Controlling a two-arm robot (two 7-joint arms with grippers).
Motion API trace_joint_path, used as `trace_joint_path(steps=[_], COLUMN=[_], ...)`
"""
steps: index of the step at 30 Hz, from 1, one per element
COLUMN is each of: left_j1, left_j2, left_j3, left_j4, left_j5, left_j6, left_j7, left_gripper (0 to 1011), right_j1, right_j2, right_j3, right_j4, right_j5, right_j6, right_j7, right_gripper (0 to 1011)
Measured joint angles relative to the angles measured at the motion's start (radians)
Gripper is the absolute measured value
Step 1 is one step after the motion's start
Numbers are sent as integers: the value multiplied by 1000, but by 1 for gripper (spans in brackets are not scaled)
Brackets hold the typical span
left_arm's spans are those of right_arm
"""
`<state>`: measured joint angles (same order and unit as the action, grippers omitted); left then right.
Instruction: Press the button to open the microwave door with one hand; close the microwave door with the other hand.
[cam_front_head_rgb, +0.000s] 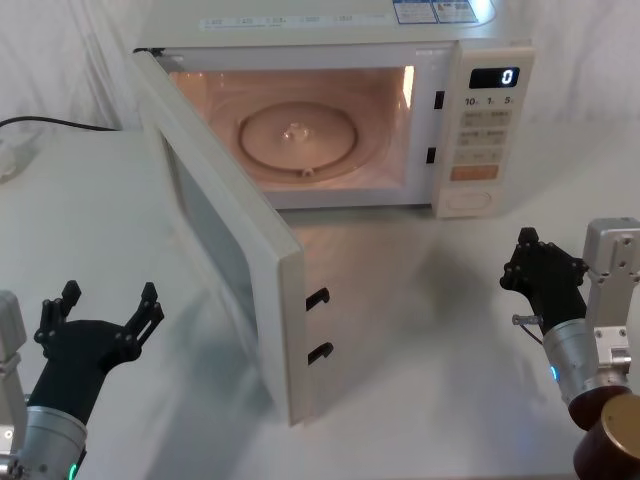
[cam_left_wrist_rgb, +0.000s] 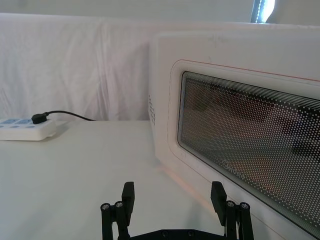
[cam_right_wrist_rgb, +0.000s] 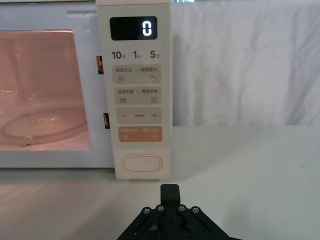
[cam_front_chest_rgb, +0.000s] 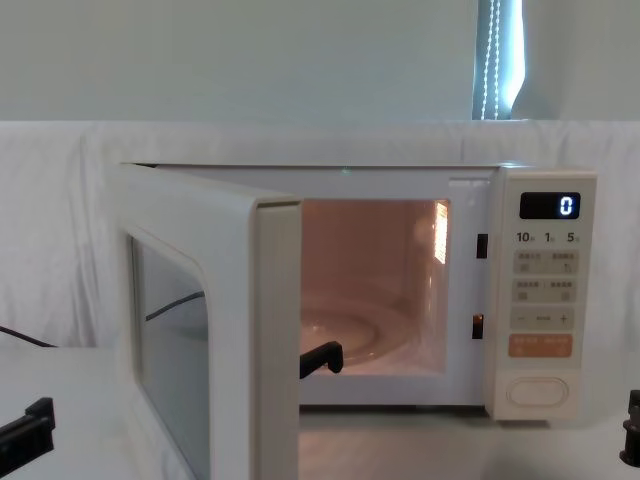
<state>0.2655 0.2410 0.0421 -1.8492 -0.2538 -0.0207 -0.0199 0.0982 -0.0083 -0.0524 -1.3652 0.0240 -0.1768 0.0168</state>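
The cream microwave (cam_front_head_rgb: 480, 25) stands at the back of the table, its cavity lit and its display showing 0. The microwave door (cam_front_head_rgb: 235, 250) swings wide open toward me, hinged at the left, its dark window (cam_left_wrist_rgb: 250, 130) facing my left side. The cream pill-shaped button (cam_right_wrist_rgb: 142, 163) sits at the bottom of the control panel, also button (cam_front_head_rgb: 468, 201) and button (cam_front_chest_rgb: 536, 391). My left gripper (cam_front_head_rgb: 100, 318) is open, low on the left, apart from the door's outer face. My right gripper (cam_front_head_rgb: 540, 262) is shut, held short of the button and not touching it.
A white power strip (cam_left_wrist_rgb: 25, 129) with a black cable lies at the far left of the white table (cam_front_head_rgb: 420, 330). A white cloth backdrop hangs behind. Two black door latches (cam_front_head_rgb: 318, 325) jut from the door's free edge. A dark brown round object (cam_front_head_rgb: 612, 440) sits at the lower right.
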Motion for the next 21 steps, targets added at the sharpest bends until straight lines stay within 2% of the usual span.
trace_joint_path(steps=[5, 16, 21], left_j1=[0, 0, 0], left_j2=[0, 0, 0], left_j3=[0, 0, 0], left_j4=[0, 0, 0], left_j5=[0, 0, 0], left_j6=[0, 0, 0], left_j7=[0, 0, 0], left_gripper=[1001, 1001, 1001], right_j1=[2, 2, 2], right_j2=[-1, -1, -1], right_j3=[4, 3, 3], right_j4=[10, 10, 10], right_j5=[-8, -7, -7], right_j6=[-24, -19, -17], right_j7=[5, 5, 5], right_gripper=[0, 4, 117])
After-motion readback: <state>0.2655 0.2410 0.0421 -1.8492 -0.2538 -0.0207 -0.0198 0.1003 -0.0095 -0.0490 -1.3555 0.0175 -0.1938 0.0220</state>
